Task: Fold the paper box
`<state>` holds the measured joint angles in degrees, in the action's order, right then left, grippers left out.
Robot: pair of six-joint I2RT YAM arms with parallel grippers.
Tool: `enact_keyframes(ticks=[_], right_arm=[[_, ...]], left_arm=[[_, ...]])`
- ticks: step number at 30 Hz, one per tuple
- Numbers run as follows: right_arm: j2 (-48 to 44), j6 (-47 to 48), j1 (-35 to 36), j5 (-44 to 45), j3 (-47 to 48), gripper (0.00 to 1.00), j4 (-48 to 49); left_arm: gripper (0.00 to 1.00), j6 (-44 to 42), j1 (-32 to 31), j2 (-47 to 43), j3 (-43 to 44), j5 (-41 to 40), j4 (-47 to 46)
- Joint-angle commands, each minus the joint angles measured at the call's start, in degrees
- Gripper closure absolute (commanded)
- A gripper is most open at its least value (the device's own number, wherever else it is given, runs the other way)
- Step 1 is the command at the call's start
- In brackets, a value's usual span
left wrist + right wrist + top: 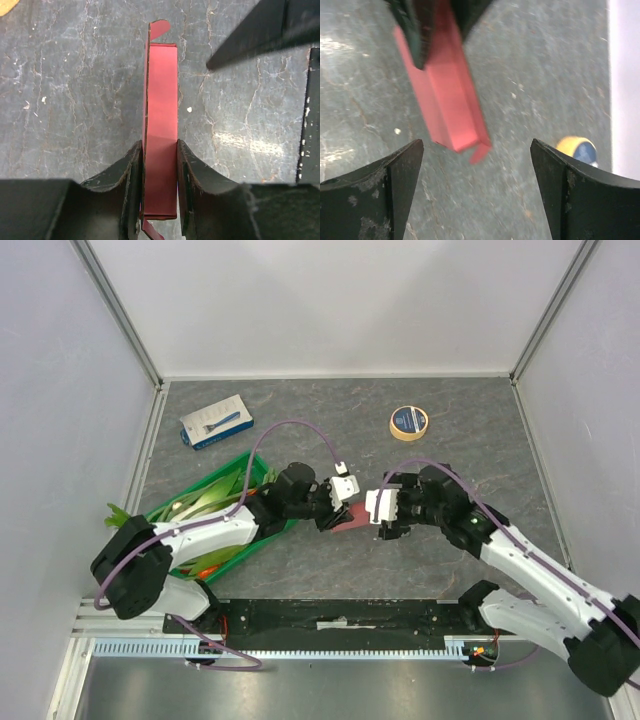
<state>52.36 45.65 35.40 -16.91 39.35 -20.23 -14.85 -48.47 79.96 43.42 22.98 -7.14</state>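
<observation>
A dark grey, marbled table (450,550) sits inside pale walls (340,300) on the left, far and right sides. At the far left lies a flat blue-and-white package (215,421), at the far right a small round tin (409,422), and at the near left a green crate (205,508) of vegetables. Both arms reach inward and meet at the middle of the table. The left arm (200,535) stretches over the crate. Its left hand (159,147) is closed on the paper box (161,110), with a finger pressing each long side of the narrow pink shape. A small flap sticks out at each end. The right arm (530,565) comes in from the near right. Its right hand (476,150) is spread wide and grips nothing, with the free end of the box just beyond its fingertips. The box does not touch the table.
</observation>
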Motion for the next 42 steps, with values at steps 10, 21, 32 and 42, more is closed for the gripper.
enact_keyframes(ticks=[10, 21, 32, 42], right_arm=[[11.36, 6.3, -0.42, -17.37, -2.08, 0.11, 12.05], [14.26, 5.86, -0.42, -16.76, -4.81, 0.18, 17.5], [14.44, 3.49, -0.33, -16.75, -6.83, 0.38, 19.7], [13.56, 0.67, -0.33, -18.86, -9.03, 0.3, 21.55]], left_arm=[[0.76, -8.26, 0.48, 4.32, -1.23, 3.91, -8.59], [0.78, -8.44, 0.57, 3.8, -4.21, 6.46, -12.72], [0.78, -8.97, 0.66, 0.55, -7.21, 5.76, -16.5], [0.78, -9.32, 0.66, 1.33, -7.47, 4.88, -17.47]])
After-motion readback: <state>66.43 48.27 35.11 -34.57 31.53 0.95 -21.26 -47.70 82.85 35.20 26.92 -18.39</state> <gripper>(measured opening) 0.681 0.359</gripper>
